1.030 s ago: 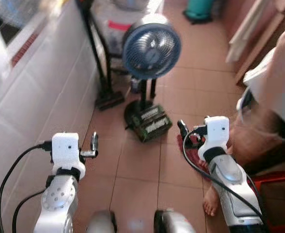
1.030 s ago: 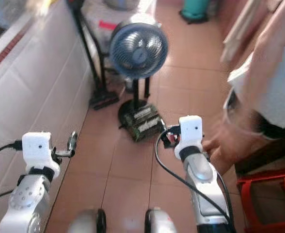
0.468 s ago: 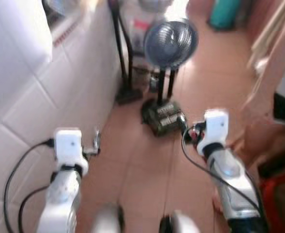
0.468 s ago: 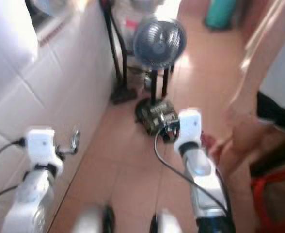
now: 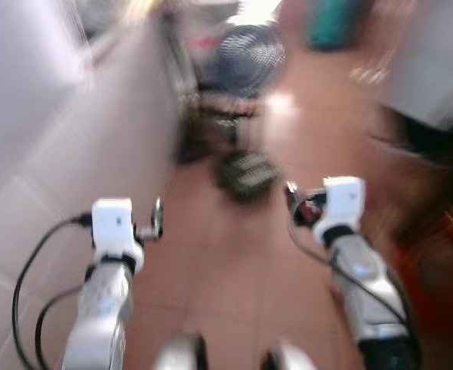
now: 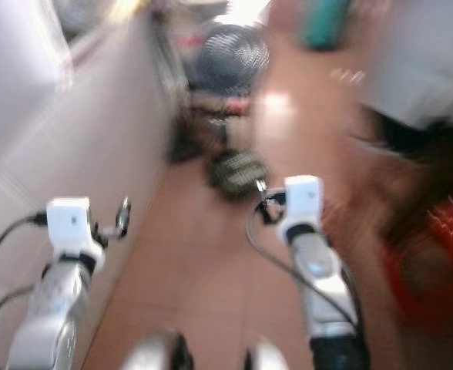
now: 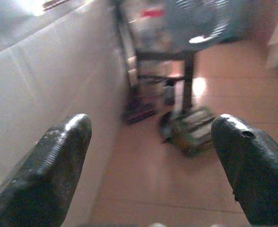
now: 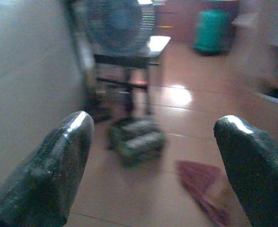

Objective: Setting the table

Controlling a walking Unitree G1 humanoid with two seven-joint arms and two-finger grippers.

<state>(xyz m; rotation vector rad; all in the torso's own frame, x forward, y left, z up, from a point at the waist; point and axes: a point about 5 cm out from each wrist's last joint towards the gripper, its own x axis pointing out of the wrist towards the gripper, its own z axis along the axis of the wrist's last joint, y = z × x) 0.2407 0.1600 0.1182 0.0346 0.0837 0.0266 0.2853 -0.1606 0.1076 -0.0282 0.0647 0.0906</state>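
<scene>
View: heavily blurred | Left gripper (image 7: 151, 156): fingers spread apart, nothing held, lower left beside white tiled wall (image 5: 65, 146) | Right gripper (image 8: 151, 156): fingers spread apart, nothing held, lower centre-right | Floor (image 5: 234, 262): open tiled lane at centre | Fan (image 5: 242, 58): upper centre | Person (image 5: 427, 85): right edge | Tableware: none discernible

No writing, brand, number or sign can be read anywhere. Motion blur smears both head views. The dark block (image 7: 192, 129) on the floor beside the fan (image 8: 121, 23) bears pale bands that may be lettering, but they are too blurred to make out. A red patch (image 7: 151, 13) behind the fan is likewise illegible.
</scene>
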